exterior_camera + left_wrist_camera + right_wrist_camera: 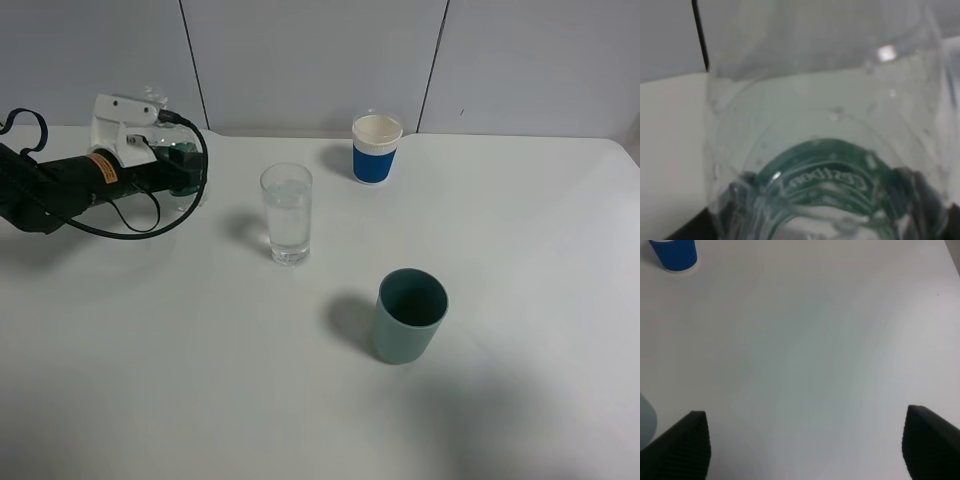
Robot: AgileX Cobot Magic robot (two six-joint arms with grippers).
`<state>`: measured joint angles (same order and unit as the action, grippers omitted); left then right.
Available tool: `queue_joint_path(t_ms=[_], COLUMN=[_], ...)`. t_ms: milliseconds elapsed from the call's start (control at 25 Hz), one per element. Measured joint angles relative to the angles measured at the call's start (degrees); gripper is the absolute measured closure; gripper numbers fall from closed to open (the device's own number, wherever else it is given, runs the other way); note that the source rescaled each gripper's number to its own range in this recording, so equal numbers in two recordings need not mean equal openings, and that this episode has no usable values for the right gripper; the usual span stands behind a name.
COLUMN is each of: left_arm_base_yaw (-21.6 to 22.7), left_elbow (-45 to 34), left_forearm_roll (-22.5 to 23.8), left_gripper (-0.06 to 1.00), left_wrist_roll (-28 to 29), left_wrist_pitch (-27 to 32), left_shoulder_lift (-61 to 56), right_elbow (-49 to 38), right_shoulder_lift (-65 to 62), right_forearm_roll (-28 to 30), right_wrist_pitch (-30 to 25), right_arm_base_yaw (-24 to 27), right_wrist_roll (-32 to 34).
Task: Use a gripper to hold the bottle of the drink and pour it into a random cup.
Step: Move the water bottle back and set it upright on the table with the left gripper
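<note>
We find the left gripper [172, 160], black jaws below a white plastic mount on a bulky black arm with an orange label, closed on the small clear plastic bottle with a green label band [178, 150]; the left wrist view is filled by that bottle [825, 150], so the hold looks firm. The right gripper [805, 450] shows two dark ribbed fingertips [682, 447] standing well apart over bare white table [805, 340], with nothing between them.

We take the tall, narrow clear drinking glass [287, 213] as landmark. The held bottle sits to its left and slightly behind, apart from it. The glass already holds clear liquid [288, 225] to a good height. A white paper cup with a blue sleeve [376, 148] stands behind it to the right; a grey-green opaque cup [409, 315] stands in front to the right.

In our judgement the pour looks done or nearly so. Whether the bottle is empty we cannot tell.
</note>
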<state>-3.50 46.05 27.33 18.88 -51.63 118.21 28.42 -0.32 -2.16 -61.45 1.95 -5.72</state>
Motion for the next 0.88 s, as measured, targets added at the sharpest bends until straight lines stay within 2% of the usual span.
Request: queue_joint_path(t_ms=[720, 840, 880], left_arm_base_yaw=[0.00, 0.00, 0.00], left_elbow=[-0.24, -0.24, -0.24], left_forearm_roll=[0.00, 0.00, 0.00], left_gripper=[0.89, 0.67, 0.55], left_wrist_roll=[0.42, 0.42, 0.42], left_wrist_pitch=[-0.80, -0.98, -0.98], left_shoulder_lift=[0.12, 0.12, 0.12], right_elbow=[0.00, 0.00, 0.00], right_shoulder_lift=[0.00, 0.00, 0.00], right_forearm_roll=[0.00, 0.00, 0.00], right_wrist_pitch=[0.00, 0.00, 0.00], right_arm_base_yaw=[0.00, 0.00, 0.00], right_wrist_roll=[0.00, 0.00, 0.00])
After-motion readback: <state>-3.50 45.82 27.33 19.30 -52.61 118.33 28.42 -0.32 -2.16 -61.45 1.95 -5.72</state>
